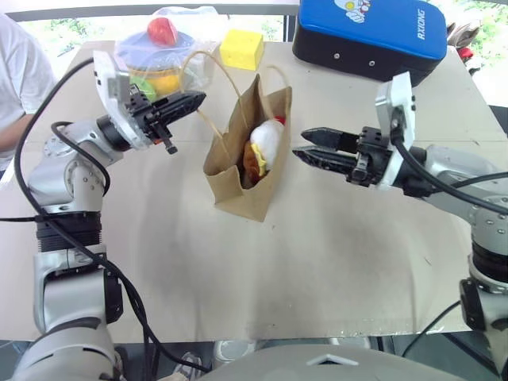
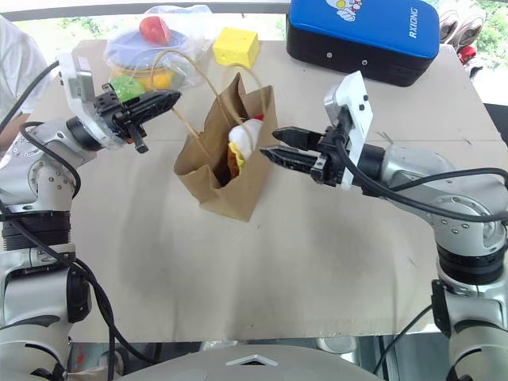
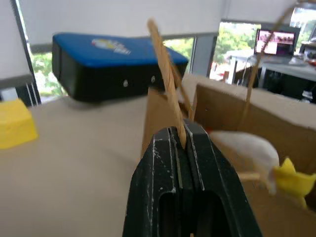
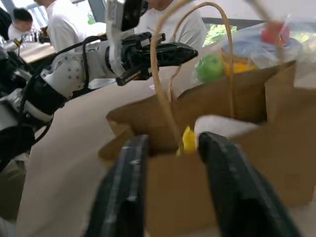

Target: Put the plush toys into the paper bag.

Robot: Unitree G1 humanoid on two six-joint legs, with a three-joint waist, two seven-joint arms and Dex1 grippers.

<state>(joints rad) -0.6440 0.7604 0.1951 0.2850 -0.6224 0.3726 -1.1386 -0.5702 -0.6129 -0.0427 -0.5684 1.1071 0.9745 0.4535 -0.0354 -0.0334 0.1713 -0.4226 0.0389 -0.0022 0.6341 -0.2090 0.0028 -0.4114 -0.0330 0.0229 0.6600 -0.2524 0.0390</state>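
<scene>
Left gripper (image 1: 186, 101) pinches the twine handle (image 3: 165, 81); right gripper (image 1: 305, 145) hangs parted, empty, at the paper bag's (image 1: 238, 186) 3 o'clock. White chicken (image 1: 266, 143) and orange-brown toy (image 1: 252, 163) look bagged, so basically done.

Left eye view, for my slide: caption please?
Left end effector pinches the paper bag handle; white chicken toy sits inside.
</scene>
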